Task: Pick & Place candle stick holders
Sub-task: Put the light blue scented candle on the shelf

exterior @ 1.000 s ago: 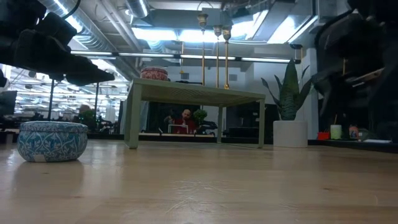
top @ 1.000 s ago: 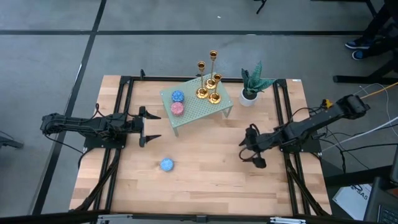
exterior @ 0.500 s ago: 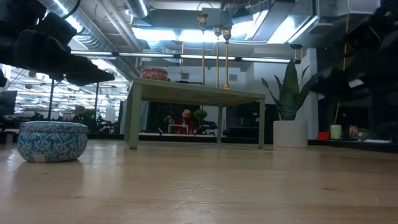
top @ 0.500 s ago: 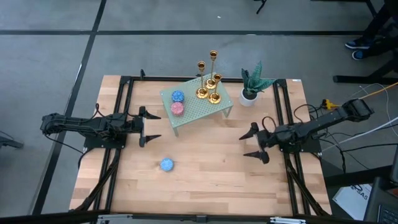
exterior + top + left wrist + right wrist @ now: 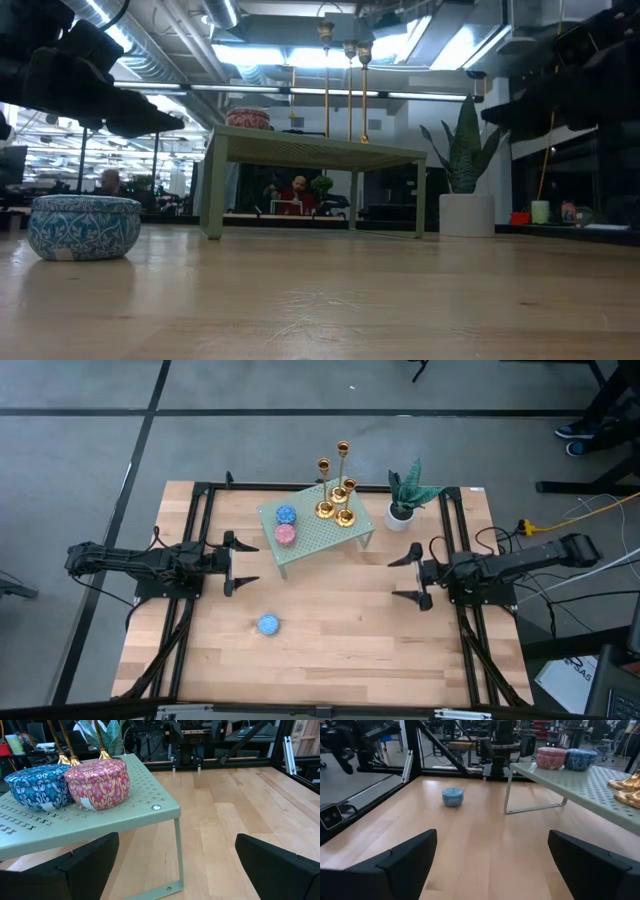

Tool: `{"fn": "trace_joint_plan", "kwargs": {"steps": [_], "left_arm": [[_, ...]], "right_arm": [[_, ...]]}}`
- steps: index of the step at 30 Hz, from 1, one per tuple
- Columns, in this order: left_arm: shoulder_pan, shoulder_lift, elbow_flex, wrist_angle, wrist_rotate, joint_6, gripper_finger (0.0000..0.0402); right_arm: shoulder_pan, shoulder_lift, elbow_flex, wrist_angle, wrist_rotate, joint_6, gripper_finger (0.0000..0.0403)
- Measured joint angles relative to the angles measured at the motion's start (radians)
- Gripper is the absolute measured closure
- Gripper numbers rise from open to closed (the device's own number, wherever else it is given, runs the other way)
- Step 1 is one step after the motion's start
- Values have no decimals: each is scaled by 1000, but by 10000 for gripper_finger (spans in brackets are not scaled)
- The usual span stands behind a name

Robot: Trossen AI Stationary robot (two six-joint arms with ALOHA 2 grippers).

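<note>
Three gold candle stick holders (image 5: 337, 495) stand by their round bases on the far right part of a pale green perforated shelf (image 5: 330, 542). In the low view their thin stems (image 5: 350, 90) rise above the shelf top. My left gripper (image 5: 248, 563) hovers open at the table's left, pointing level at the shelf's left end. My right gripper (image 5: 403, 577) hovers open at the table's right, level and pointing left, just nearer than the shelf's right end. Neither holds anything. In the right wrist view, two gold bases (image 5: 627, 790) show on the shelf's edge.
A blue tin (image 5: 286, 515) and a pink tin (image 5: 286, 535) sit on the shelf's left part. Another blue tin (image 5: 268, 624) lies on the bare wood near the middle. A potted plant (image 5: 404, 500) stands right of the shelf. Black frame rails (image 5: 455, 550) run along both sides.
My right gripper has swung up from pointing down at the table to level. It has drawn back toward the table's far edge, staying open. My left arm and all objects have kept still.
</note>
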Motion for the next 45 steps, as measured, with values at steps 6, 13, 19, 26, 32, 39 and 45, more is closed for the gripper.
{"fn": "trace_joint_plan", "kwargs": {"steps": [6,13,19,26,32,39,45], "left_arm": [[0,0,0,0,0,0,2],[0,0,0,0,0,0,2],[0,0,0,0,0,0,1],[0,0,0,0,0,0,1],[0,0,0,0,0,0,1],[0,0,0,0,0,0,1],[0,0,0,0,0,0,1]], "right_arm": [[-87,-88,0,-76,-103,-30,18],[-195,-171,0,-188,-215,-67,18],[-279,-221,0,-262,-274,-91,18],[-355,-242,0,-312,-274,-101,18],[-395,-242,0,-312,-273,-43,18],[-400,-241,0,-320,-204,32,18],[-400,-241,0,-333,-116,30,18]]}}
